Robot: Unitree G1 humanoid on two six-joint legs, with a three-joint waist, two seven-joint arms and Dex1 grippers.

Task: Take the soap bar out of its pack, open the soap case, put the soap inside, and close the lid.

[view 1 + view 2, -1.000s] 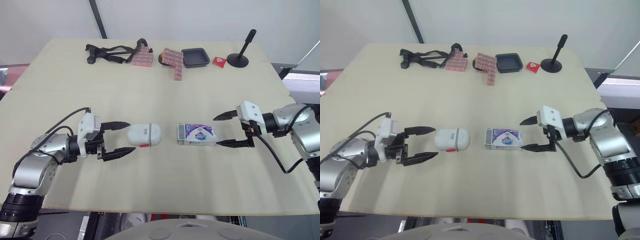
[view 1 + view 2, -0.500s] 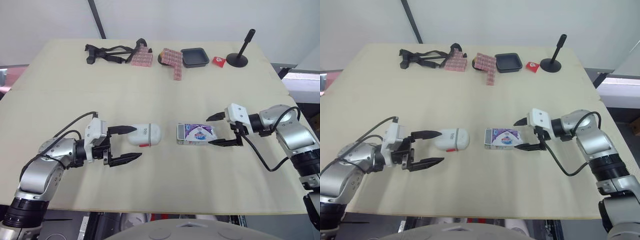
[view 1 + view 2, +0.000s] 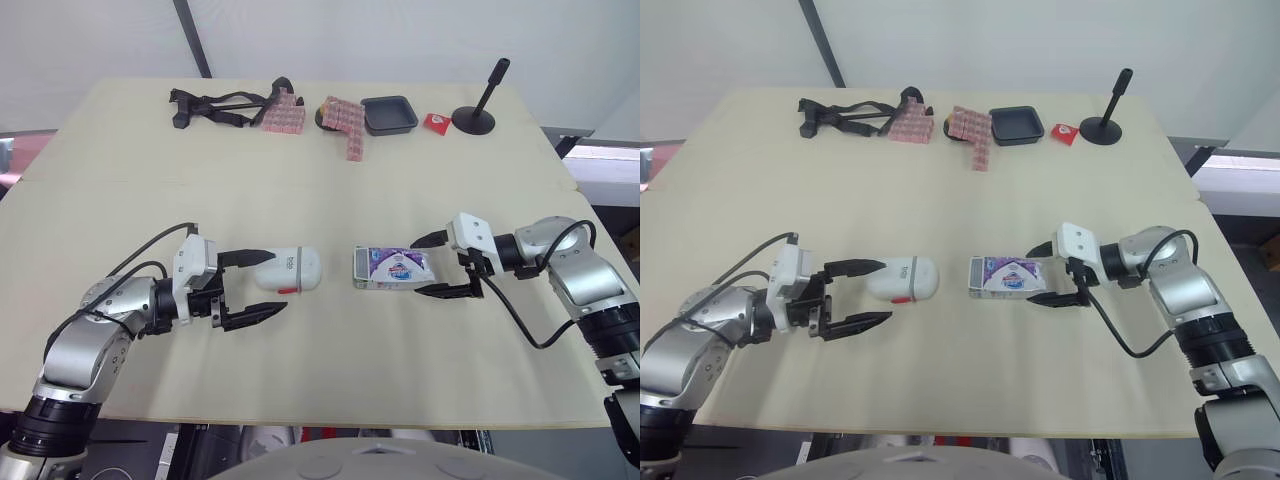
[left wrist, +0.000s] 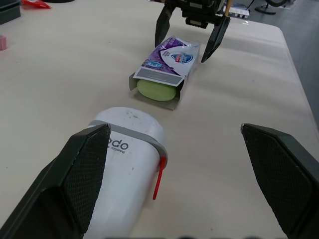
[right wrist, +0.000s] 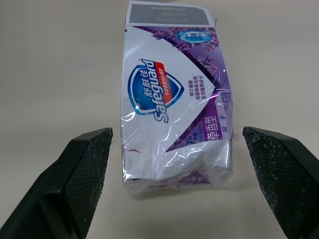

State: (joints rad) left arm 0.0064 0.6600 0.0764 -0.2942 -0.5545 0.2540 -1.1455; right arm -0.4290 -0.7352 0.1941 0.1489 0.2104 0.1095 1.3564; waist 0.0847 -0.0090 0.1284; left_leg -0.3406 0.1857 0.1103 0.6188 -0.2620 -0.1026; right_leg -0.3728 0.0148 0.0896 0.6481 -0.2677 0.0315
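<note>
The white oval soap case (image 3: 288, 270), with a grey band and a red latch, lies shut on the table. My left gripper (image 3: 279, 281) is open at the case's left end, one finger (image 4: 75, 174) hovering above its back left edge. The purple and white soap pack (image 3: 391, 267) lies flat to the right of the case. Its open end faces the case and shows the green soap bar (image 4: 156, 91) inside. My right gripper (image 3: 415, 267) is open, its fingers straddling the pack's crumpled right end (image 5: 174, 169) without touching it.
Along the table's far edge lie a black strapped tool (image 3: 215, 105), pink block clusters (image 3: 347, 122), a black tray (image 3: 391, 114), a small red packet (image 3: 438, 122) and a black stand (image 3: 477, 110). Bare tabletop (image 3: 330, 200) lies between them and the grippers.
Both grippers have moved inward: the left one up to the case's left end, the right one around the pack's right end. Case and pack have not moved.
</note>
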